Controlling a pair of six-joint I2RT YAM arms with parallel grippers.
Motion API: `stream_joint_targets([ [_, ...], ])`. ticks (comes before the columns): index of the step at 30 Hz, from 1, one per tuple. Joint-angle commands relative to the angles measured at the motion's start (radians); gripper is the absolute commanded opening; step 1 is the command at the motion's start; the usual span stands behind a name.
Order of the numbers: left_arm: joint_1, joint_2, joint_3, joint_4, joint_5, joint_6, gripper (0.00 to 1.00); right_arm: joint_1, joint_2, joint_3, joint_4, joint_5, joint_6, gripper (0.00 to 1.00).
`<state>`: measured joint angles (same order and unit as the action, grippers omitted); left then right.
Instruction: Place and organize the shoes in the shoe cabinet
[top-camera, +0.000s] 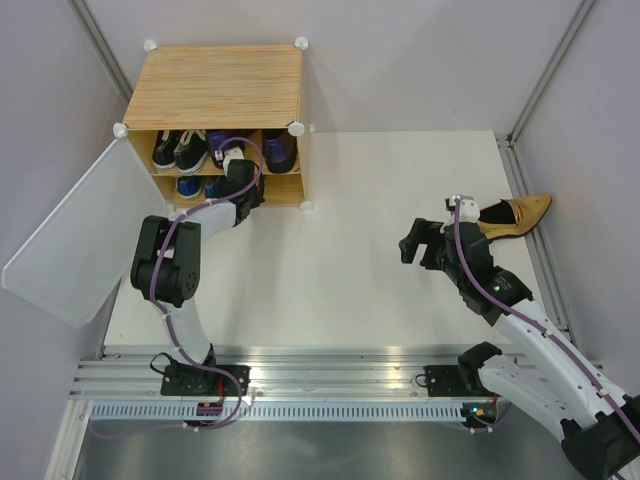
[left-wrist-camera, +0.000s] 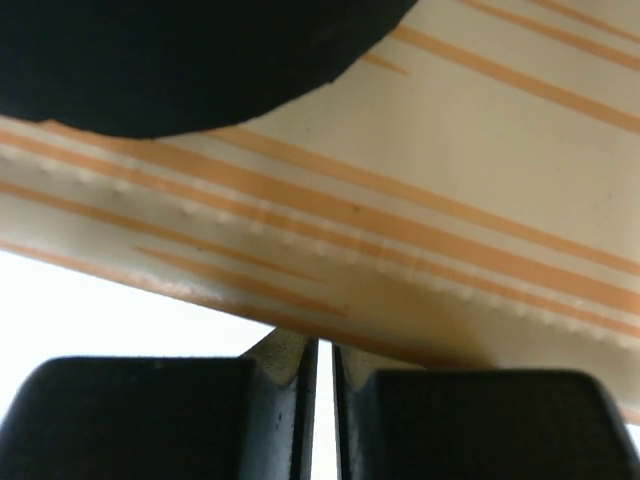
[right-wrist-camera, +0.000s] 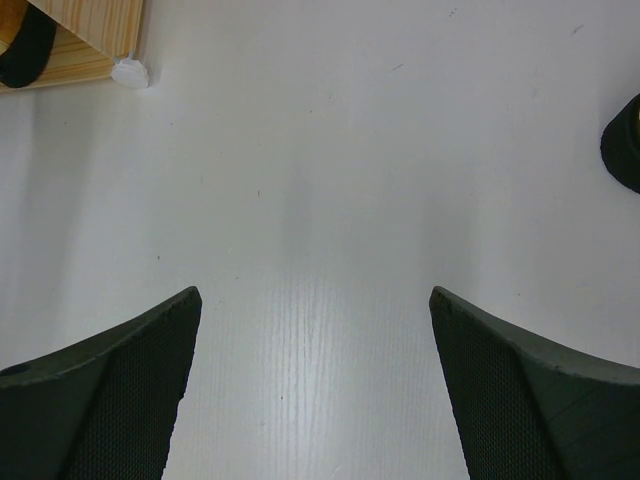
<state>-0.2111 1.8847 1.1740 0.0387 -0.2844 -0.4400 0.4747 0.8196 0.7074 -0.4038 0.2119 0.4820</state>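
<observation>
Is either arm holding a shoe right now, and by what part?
Nothing held: right gripper open above the table, left gripper shut empty at the shoe cabinet.

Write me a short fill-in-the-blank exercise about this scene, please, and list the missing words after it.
1. The door of the shoe cabinet stands ____.
2. The ____ heel lies on the table near the right gripper.
3. The black sneakers stand on the ____ shelf.

Missing words: open; gold; upper.
</observation>
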Motion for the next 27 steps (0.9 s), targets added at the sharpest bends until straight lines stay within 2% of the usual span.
stream_joint_targets([
  [1,0.047,0.054,0.098,0.063,0.018,0.004,0.11,-0.002,0.001,0.007,0.025,0.021,-0.01,0.98],
  [3,0.052,0.059,0.116,0.038,-0.001,-0.014,0.19,-0.002,0.0,0.007,0.023,0.021,-0.008,0.98],
  [9,0.059,0.044,0.131,-0.019,-0.013,-0.025,0.23,-0.002,-0.008,0.004,0.013,0.023,-0.002,0.98],
  [14,0.056,-0.024,0.067,0.009,0.063,-0.034,0.5,-0.002,-0.005,0.018,0.008,0.033,-0.003,0.98],
  [15,0.052,-0.056,0.053,0.024,0.091,-0.035,0.52,-0.001,-0.007,0.024,0.007,0.041,-0.003,0.98],
  [20,0.041,-0.179,-0.062,0.046,0.174,-0.095,0.57,-0.004,-0.01,0.04,-0.023,0.104,0.024,0.98],
  [27,-0.019,-0.346,-0.209,0.047,0.246,-0.144,0.58,-0.008,0.018,0.044,-0.062,0.25,0.142,0.98],
])
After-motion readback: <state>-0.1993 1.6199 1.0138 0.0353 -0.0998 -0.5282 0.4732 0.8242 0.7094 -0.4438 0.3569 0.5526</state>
